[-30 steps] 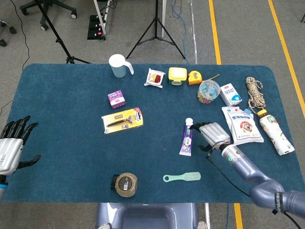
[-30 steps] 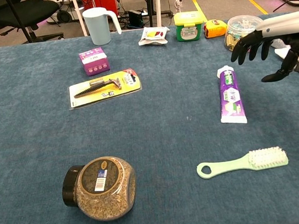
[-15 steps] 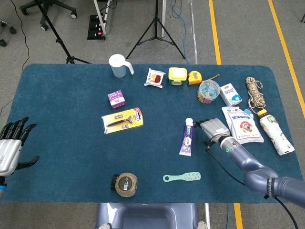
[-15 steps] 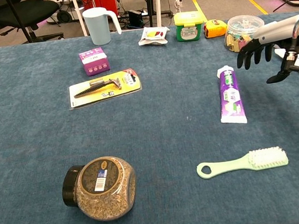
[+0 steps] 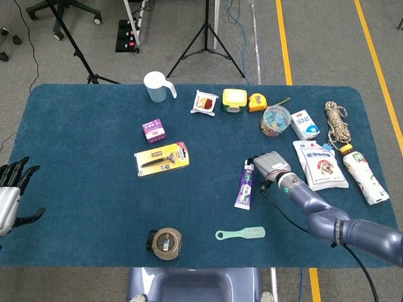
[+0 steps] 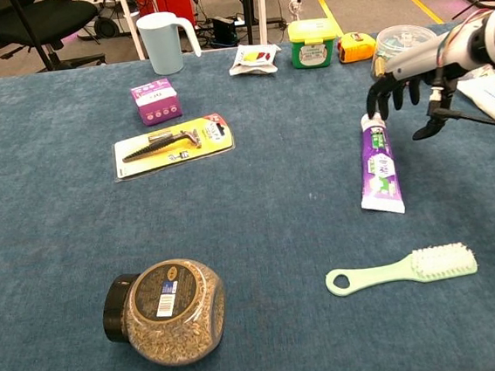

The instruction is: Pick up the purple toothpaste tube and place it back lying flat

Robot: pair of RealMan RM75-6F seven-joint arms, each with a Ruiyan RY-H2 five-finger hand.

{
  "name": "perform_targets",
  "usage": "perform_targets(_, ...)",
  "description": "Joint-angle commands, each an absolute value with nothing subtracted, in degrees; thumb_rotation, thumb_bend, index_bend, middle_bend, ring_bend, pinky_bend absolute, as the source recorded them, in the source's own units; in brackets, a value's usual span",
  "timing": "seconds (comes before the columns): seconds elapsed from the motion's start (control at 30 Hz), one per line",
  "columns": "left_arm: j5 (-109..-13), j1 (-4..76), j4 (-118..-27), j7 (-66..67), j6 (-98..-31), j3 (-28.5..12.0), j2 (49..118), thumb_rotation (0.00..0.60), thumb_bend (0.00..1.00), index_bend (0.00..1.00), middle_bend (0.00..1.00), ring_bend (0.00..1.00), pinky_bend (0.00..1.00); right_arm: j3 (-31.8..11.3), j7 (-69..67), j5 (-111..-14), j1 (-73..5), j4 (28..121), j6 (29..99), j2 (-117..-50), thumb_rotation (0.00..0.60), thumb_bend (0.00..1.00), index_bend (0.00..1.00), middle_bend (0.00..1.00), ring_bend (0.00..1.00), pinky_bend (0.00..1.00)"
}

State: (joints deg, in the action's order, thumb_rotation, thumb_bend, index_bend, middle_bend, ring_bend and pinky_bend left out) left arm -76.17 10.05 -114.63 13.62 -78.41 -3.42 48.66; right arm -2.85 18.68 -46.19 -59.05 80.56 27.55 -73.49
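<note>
Since the earlier frames, the right hand (image 6: pixel 402 83) is seen shifted leftwards to the cap end of the purple toothpaste tube (image 6: pixel 379 168), and the tube itself is seen turned slightly, its flat end now swung a little further left than before. Dark fingertips (image 6: pixel 375 108) are being held pointing down right over the white cap, with the thumb kept apart on the near right side; whether the cap is actually being touched cannot be told from either view. Nothing is being gripped, and the fingers are being held loosely apart.

Flat on the blue table cloth (image 5: pixel 88 189) the tube (image 5: pixel 244 185) is being left lying, cap end away from the robot. Just nearer than the tube, a mint green brush (image 6: pixel 403 268) is seen lying. Well to the left of the tube, a yellow razor pack (image 6: pixel 173 143) and a small purple box (image 6: pixel 156 101) are found, and nearer on that side a lidded jar (image 6: pixel 164 310) is lying on its side. Beyond the tube, a white jug (image 6: pixel 162 41), a yellow-lidded tub (image 6: pixel 313 41) and a clear tub (image 6: pixel 396 47) are lined along the far edge.

Far to the left of the tube, at the table's edge, the left hand (image 5: pixel 11 200) is being kept spread and empty, and it is seen slightly further left in the head view than before
</note>
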Motion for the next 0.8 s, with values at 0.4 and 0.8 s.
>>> perform_targets(0.4, -75.96, 9.25, -113.56, 12.21, -78.92, -3.18, 48.30, 0.600, 0.18, 0.10, 0.02, 0.01, 0.01, -1.87, 17.04, -45.80, -62.60, 86.78, 26.94, -71.78, 0.600, 0.33, 0.22, 0.28, 0.25, 0.25)
perform_targets(0.8, -76.40, 8.94, -113.37, 11.80, -79.14, -3.01, 48.36, 0.600, 0.18, 0.10, 0.02, 0.01, 0.01, -3.40, 14.11, -57.03, -57.42, 98.16, 37.71, -69.29, 0.600, 0.33, 0.11, 0.18, 0.21, 0.25)
